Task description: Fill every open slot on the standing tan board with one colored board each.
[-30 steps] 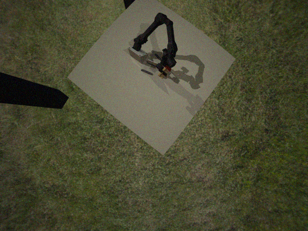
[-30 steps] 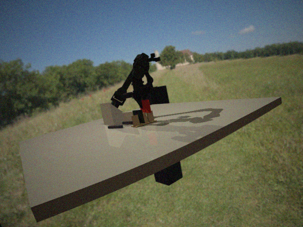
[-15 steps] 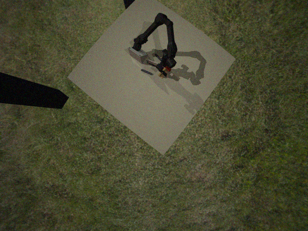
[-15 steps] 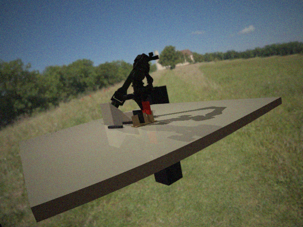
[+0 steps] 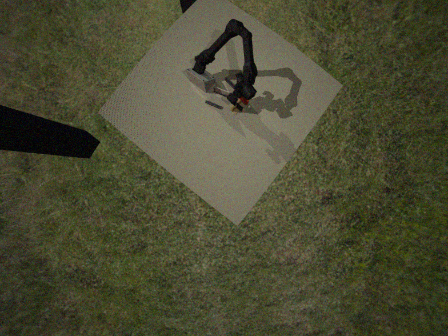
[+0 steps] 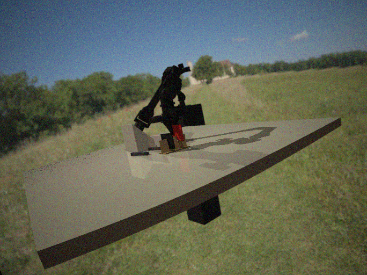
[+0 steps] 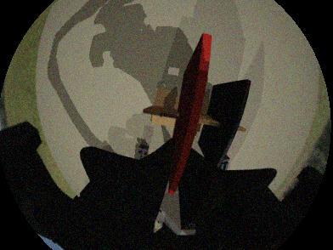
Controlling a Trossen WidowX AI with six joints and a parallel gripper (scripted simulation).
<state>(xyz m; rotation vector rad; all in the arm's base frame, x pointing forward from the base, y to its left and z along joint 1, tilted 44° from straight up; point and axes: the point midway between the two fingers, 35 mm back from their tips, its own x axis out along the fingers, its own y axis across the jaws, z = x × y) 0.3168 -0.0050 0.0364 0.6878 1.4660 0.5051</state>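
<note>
Pincer (image 5: pixel 241 97) (image 6: pixel 175 125) (image 7: pixel 175 142) pinching the red board (image 5: pixel 243 101) (image 6: pixel 177 132) (image 7: pixel 193 112), we want it upright, square across the tan board (image 5: pixel 234 108) (image 6: pixel 164 146) (image 7: pixel 163 121), notch on slot, pressed straight down!

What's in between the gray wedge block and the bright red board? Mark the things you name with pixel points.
In the exterior view, the black board (image 6: pixel 167 138) (image 7: pixel 225 116) stands between the pale gray wedge-shaped block (image 6: pixel 135 139) (image 5: pixel 199 80) and the bright red board (image 6: pixel 178 132) (image 5: pixel 243 100) (image 7: pixel 193 108).
</note>
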